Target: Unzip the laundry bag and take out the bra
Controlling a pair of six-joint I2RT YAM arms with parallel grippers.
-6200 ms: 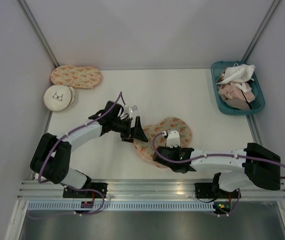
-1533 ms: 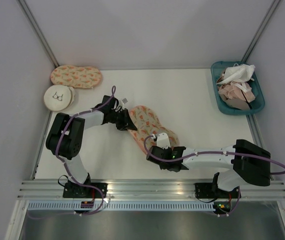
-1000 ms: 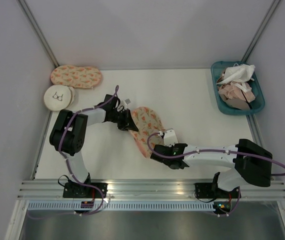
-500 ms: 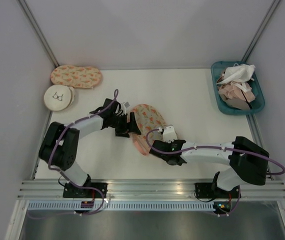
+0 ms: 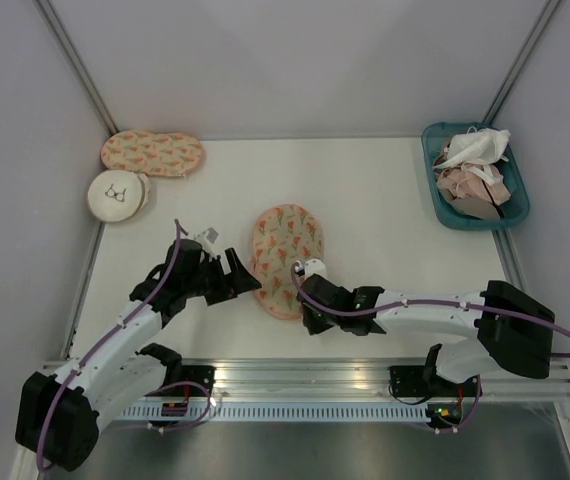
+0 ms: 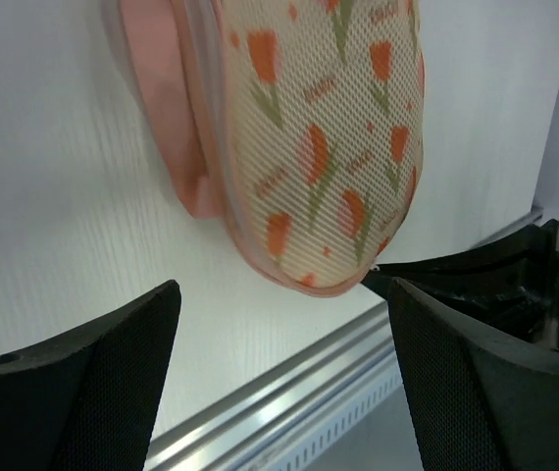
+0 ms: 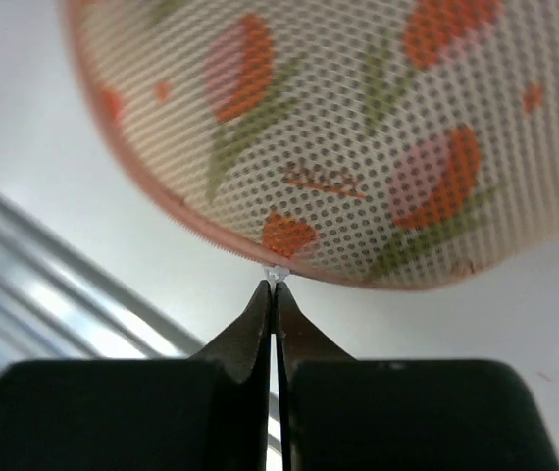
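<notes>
One laundry bag (image 5: 287, 250), spread left claw (image 6: 279, 294) just beside it, closed right claw (image 7: 276, 287) at its rim

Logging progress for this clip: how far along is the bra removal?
Done: nothing visibly; the laundry bag looks closed, no bra showing. In hand: the right claw pinches the zipper pull at its near edge; the left claw is open beside it. Left: unzip, pull the bra out.
</notes>
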